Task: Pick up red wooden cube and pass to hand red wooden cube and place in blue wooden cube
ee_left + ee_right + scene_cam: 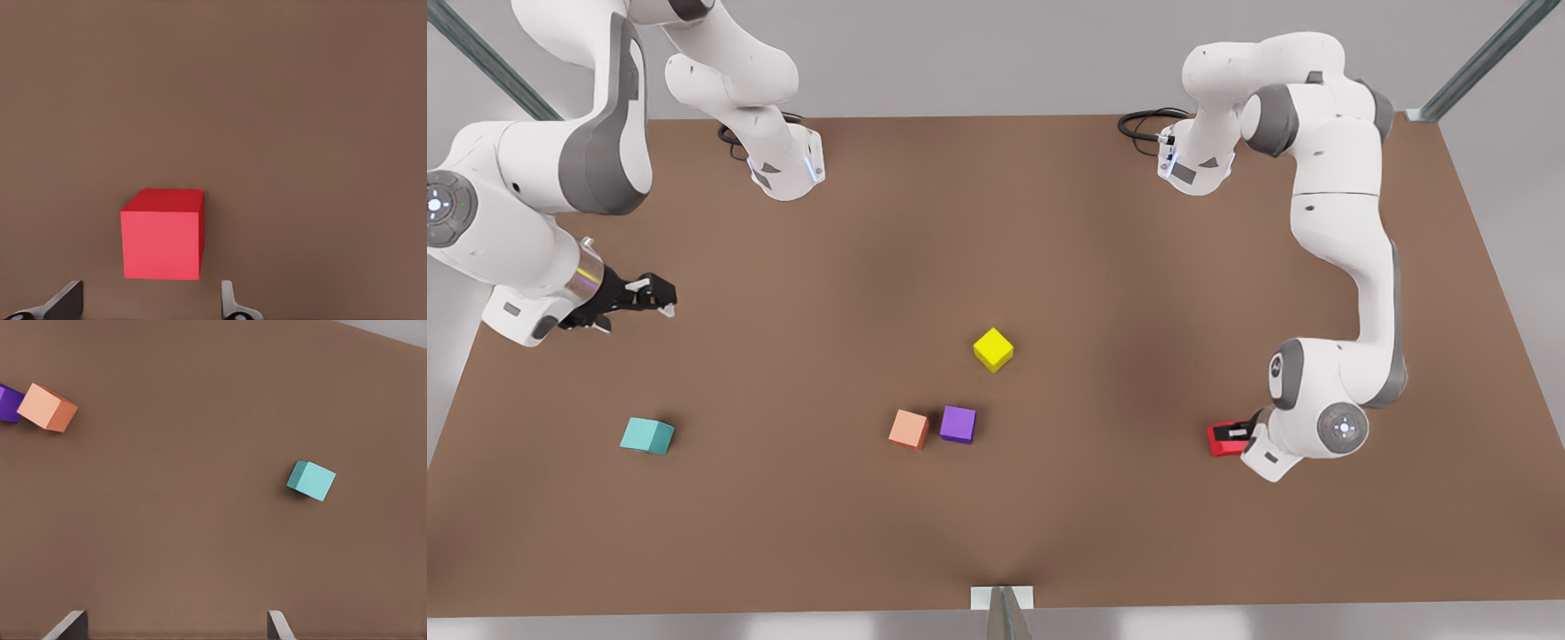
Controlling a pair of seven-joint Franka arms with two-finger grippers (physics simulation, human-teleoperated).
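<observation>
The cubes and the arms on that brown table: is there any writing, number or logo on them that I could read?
None can be read.
The red wooden cube, blue wooden cube, yellow cube, salmon cube and purple cube have plain faces.
The small dark patches and round lit marks on the arms carry no legible text.
The table is unmarked.

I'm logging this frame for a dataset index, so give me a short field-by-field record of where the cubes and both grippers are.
red wooden cube: on the table, front view's right, between the open fingers of the left gripper
blue wooden cube: front view's left, untouched
right gripper: open, raised above the table beyond the blue wooden cube, waiting
salmon cube: mid-table, beside the purple cube
yellow cube: farther back, apart
stage: red cube not lifted yet
</observation>
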